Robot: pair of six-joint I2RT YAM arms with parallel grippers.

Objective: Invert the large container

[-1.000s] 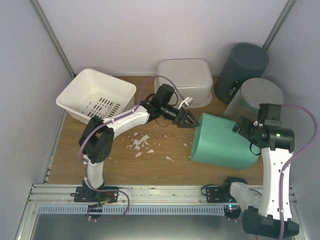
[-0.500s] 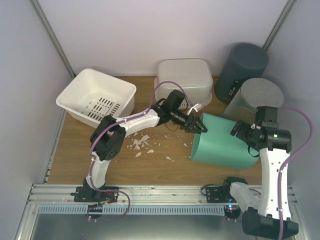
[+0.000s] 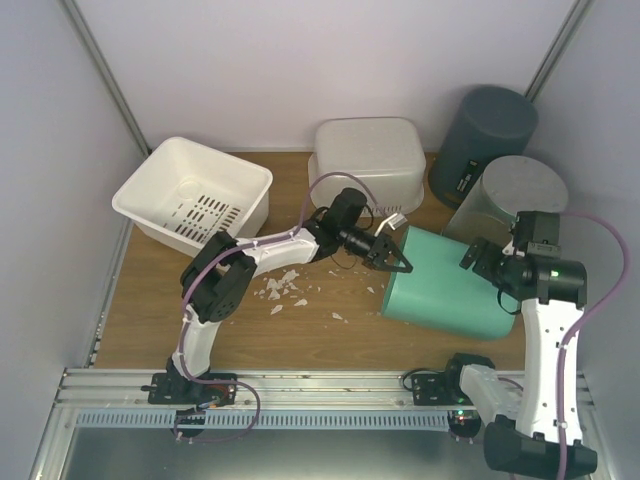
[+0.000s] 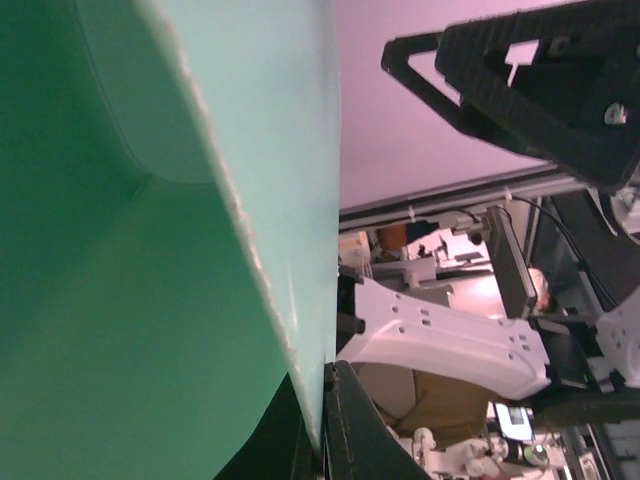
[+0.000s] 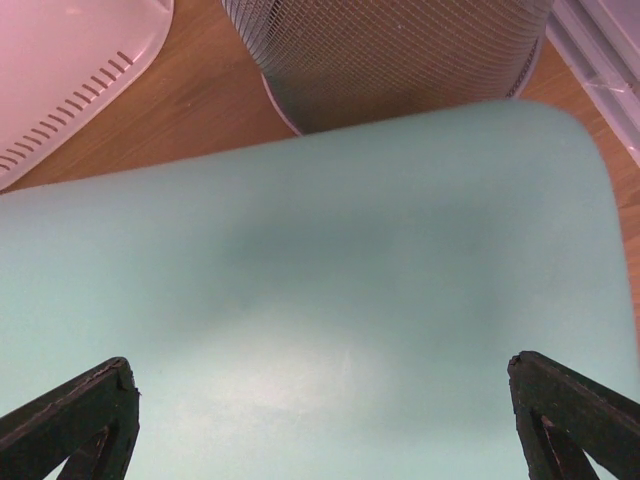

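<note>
The large container [image 3: 450, 290] is a mint-green bin lying on its side at the right of the table, its open mouth facing left. My left gripper [image 3: 398, 262] is shut on the upper rim of that mouth. In the left wrist view the thin green wall [image 4: 150, 300] runs down between the two black fingers [image 4: 360, 430], which pinch it. My right gripper [image 3: 484, 262] stands open at the bin's other end. Its fingertips [image 5: 90, 400] spread wide on either side of the pale green side wall, which fills most of the right wrist view.
A white slotted basket [image 3: 195, 195] sits at the back left and an upturned white tub [image 3: 368, 160] at the back middle. A dark grey bin [image 3: 485, 130] and a grey mesh bin [image 3: 515, 195] stand behind the green one. White scraps [image 3: 280, 285] litter the wood.
My left gripper moved right to the green bin's mouth and closed on its rim. The right arm hardly moved and its gripper stayed open.
</note>
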